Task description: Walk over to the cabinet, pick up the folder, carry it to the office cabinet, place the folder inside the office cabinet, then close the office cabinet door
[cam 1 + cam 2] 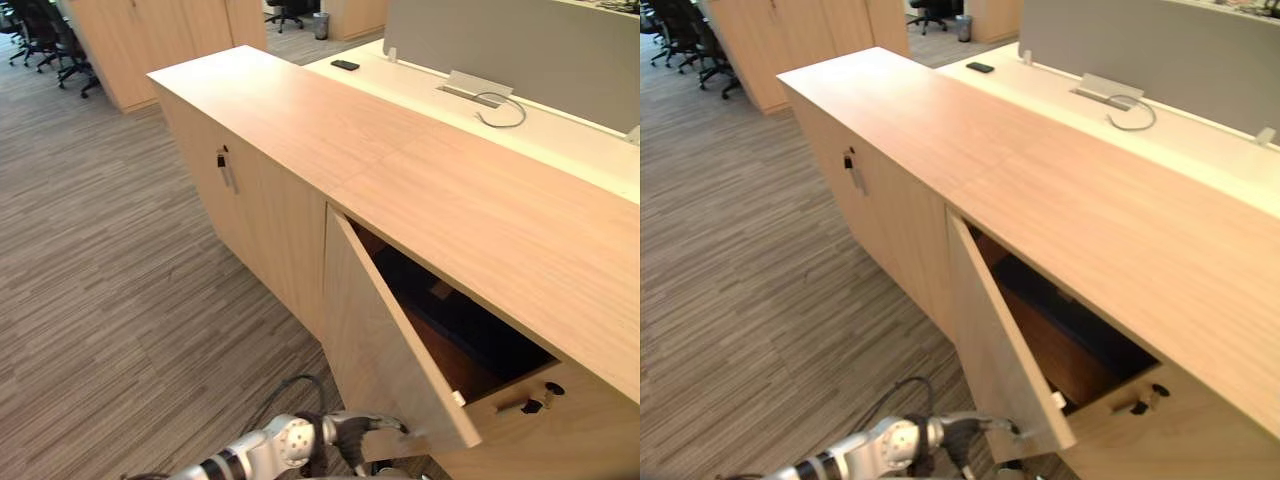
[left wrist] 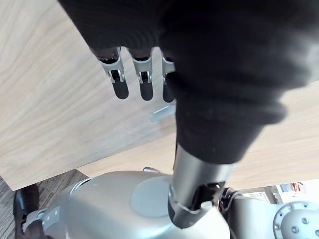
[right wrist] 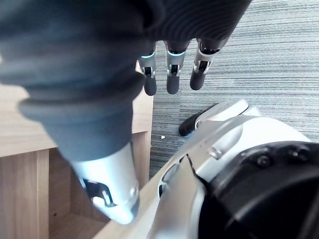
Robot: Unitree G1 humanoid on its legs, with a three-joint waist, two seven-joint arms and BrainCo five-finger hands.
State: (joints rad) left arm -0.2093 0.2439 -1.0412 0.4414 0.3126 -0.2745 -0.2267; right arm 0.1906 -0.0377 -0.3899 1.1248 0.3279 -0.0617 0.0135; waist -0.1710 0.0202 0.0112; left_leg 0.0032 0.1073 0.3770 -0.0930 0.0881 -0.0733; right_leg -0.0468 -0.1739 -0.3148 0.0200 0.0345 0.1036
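The low wooden office cabinet (image 1: 470, 200) runs across the view, and its door (image 1: 385, 350) stands partly open, swung out toward me. Inside the dark opening lies a dark flat thing (image 1: 470, 325), which looks like the folder. My left hand (image 1: 360, 430) is low in front of the door, its straight fingers (image 2: 142, 79) resting against the door's outer wooden face. My right hand (image 3: 172, 69) hangs with relaxed straight fingers over the carpet, holding nothing.
A keyed lock (image 1: 535, 403) sits on the neighbouring door, and a handle (image 1: 226, 168) on the far cabinet door. Behind the cabinet is a white desk (image 1: 420, 90) with a grey partition, a black phone (image 1: 345, 65) and a cable (image 1: 503, 112). Office chairs (image 1: 50, 45) stand far left on striped carpet.
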